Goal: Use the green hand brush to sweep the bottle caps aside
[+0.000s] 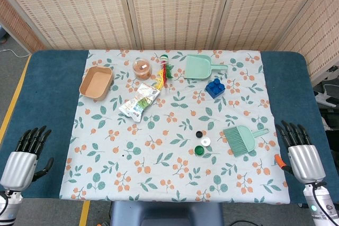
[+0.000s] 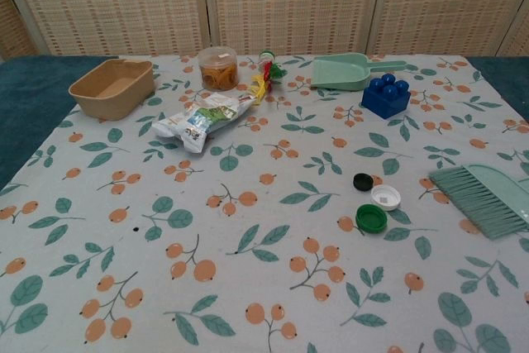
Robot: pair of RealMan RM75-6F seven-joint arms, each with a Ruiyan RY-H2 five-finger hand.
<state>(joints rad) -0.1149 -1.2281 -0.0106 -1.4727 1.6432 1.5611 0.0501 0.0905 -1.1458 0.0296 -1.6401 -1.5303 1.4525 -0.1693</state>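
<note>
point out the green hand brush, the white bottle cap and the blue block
green hand brush (image 1: 241, 140), head view, on the bristle head
white bottle cap (image 2: 386, 197), chest view, on the cap's open middle
blue block (image 1: 214, 88), head view, on its studded top

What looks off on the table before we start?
Nothing stands out. The three caps sit together, none spilled, left of the brush, which lies flat. The snack bag is crumpled, lying askew. Both hands, left and right, rest open, off the cloth.
</note>
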